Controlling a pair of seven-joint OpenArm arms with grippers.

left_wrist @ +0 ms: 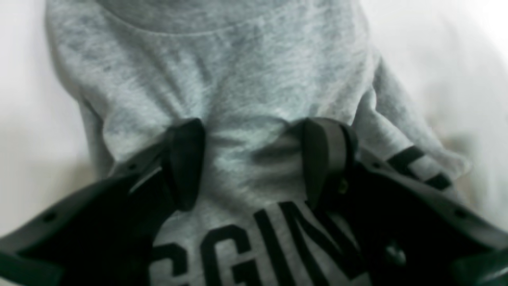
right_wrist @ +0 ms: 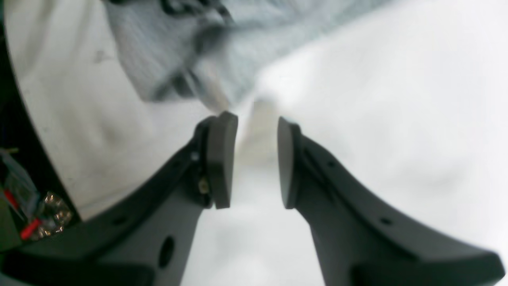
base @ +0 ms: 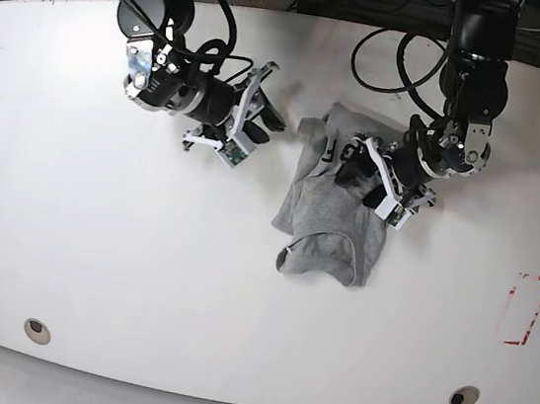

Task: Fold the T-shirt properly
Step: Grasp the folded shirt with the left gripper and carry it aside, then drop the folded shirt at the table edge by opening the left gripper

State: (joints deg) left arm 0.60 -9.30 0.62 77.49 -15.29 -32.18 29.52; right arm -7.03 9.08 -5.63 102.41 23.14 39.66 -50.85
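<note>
The heather-grey T-shirt lies crumpled in a narrow heap at the middle of the white table, with black lettering showing at its far end. In the left wrist view the T-shirt fills the frame, its black letters near the bottom. My left gripper is open, its fingers wide apart and held above bunched cloth. In the base view this gripper is over the shirt's upper right part. My right gripper is open over bare table with nothing between its fingers, a short way from the shirt's edge; it stands left of the shirt.
A red rectangle outline is marked on the table near the right edge. Two round fittings sit near the front edge. Black cables trail across the back of the table behind the arms.
</note>
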